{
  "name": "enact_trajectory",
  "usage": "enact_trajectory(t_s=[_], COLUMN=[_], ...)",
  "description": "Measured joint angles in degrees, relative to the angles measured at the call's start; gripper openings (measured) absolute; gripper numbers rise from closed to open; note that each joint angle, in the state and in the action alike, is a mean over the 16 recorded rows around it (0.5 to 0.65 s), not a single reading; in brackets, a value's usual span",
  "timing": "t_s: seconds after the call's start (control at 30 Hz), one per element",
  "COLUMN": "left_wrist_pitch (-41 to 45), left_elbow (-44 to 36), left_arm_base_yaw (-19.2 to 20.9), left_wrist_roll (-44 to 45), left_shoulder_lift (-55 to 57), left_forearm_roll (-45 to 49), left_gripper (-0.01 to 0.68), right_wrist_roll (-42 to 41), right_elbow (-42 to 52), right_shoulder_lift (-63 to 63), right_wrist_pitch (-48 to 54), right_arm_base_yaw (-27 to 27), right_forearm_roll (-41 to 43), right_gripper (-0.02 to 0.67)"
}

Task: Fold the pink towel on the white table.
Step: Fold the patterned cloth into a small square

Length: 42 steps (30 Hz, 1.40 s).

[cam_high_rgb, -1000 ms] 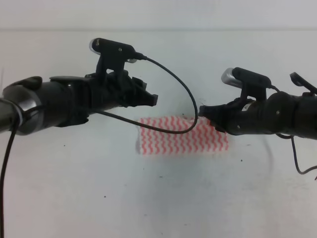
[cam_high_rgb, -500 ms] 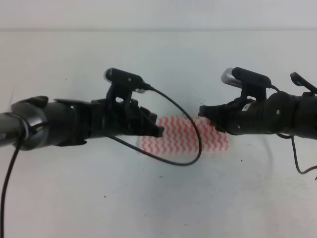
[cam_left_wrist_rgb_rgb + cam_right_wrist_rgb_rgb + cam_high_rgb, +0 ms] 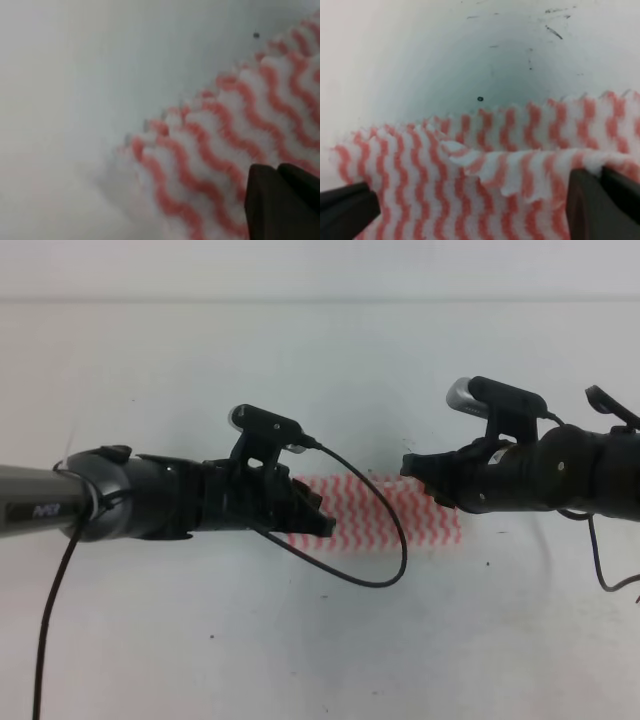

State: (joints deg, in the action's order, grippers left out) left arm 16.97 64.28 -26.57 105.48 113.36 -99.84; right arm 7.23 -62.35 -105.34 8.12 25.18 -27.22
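Note:
The pink towel (image 3: 385, 512) lies flat on the white table (image 3: 320, 640), a wide strip with wavy red and white stripes. My left gripper (image 3: 322, 522) is low over the towel's left end and covers it. In the left wrist view the towel's corner (image 3: 210, 150) fills the middle, and two dark fingers show close together at the lower right, far off centre. My right gripper (image 3: 412, 466) pinches the towel's upper right part. Its two fingers (image 3: 345, 210) are closed together, with a raised fold of towel (image 3: 485, 165) between them.
A black cable (image 3: 385, 540) loops from the left arm over the towel's middle. Small dark specks (image 3: 480, 99) dot the table beyond the towel. The table's far edge (image 3: 320, 300) runs along the top of the high view.
My left arm has swung down and right, from above the towel's far left corner onto its left end. The right arm and the towel have stayed put.

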Motion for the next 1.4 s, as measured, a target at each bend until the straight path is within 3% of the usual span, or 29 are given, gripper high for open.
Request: enact_trajectory(t_s=[1.4], left_wrist_pitch=[-3.3], left_elbow=[4.6], left_arm_base_yaw=[0.1], left_wrist_roll=[5.4], left_shoulder_lift=[0.5], left_forearm_roll=[-0.2], left_gripper=[-0.005], right_wrist_roll=[0.2], right_elbow=[0.0], right_shoulder_lift=[-1.4], right_wrist_pitch=[-2.6], right_arm_base_yaw=[0.0], right_forearm_roll=[-0.1], right_gripper=[-0.017])
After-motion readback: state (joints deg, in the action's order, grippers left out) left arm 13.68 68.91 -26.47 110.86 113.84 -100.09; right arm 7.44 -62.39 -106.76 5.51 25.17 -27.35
